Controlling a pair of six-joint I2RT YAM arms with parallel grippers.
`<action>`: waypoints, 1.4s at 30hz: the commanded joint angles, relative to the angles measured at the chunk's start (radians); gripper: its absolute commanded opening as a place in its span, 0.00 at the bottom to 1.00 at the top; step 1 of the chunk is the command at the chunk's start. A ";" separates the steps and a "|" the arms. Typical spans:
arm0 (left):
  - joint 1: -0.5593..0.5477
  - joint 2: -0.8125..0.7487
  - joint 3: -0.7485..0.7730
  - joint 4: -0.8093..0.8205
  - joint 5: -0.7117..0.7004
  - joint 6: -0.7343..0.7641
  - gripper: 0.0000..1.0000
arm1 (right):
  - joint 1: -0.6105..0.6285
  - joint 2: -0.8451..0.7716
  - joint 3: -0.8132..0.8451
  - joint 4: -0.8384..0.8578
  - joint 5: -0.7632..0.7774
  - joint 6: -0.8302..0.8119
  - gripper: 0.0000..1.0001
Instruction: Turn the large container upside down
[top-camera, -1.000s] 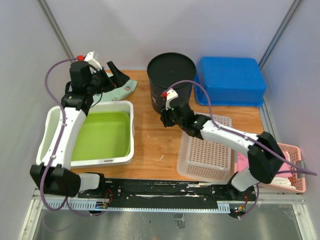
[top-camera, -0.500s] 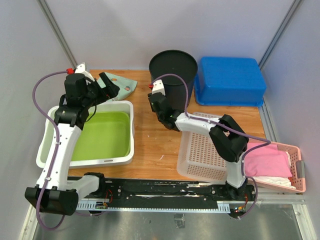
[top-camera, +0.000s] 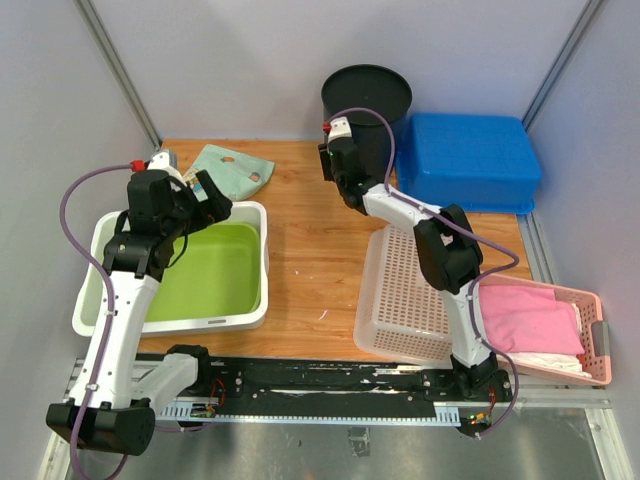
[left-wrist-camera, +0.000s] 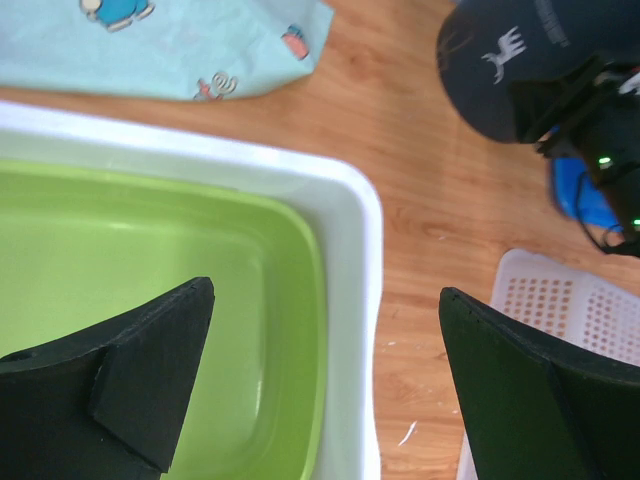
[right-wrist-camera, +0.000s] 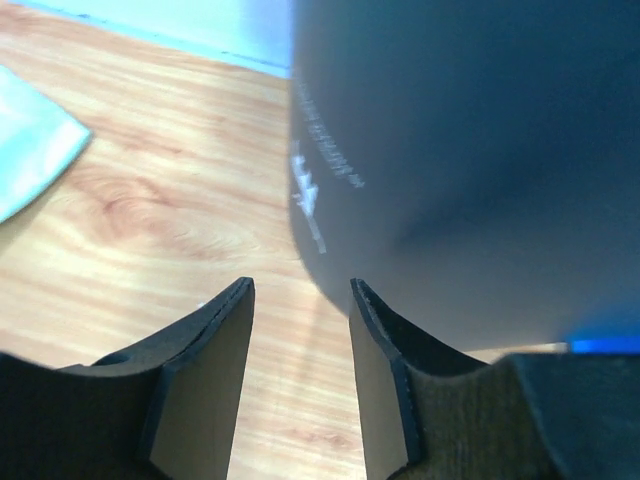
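The large container (top-camera: 366, 110) has shifted from mid-surface (top-camera: 310, 240) to the far edge. It now stands just beside the blue bin (top-camera: 465, 160), apparently bottom up, so already turned. The right tool (right-wrist-camera: 300, 285) has followed it and waits half spread at its left wall, pinching nothing. The left tool (left-wrist-camera: 325, 290) hangs spread wide over the green tub (top-camera: 262, 262). Open room lies toward the near edge; the bin and far edge crowd the other sides.
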 joint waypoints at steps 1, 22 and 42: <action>-0.003 -0.038 -0.069 -0.081 -0.078 0.023 0.99 | 0.038 -0.121 -0.022 -0.031 -0.181 -0.007 0.46; -0.149 0.109 -0.362 0.055 -0.010 -0.128 0.99 | 0.103 -0.825 -0.624 -0.408 -0.169 0.114 0.50; 0.009 0.247 -0.318 0.032 -0.225 -0.227 0.93 | 0.103 -0.914 -0.628 -0.438 -0.144 0.118 0.50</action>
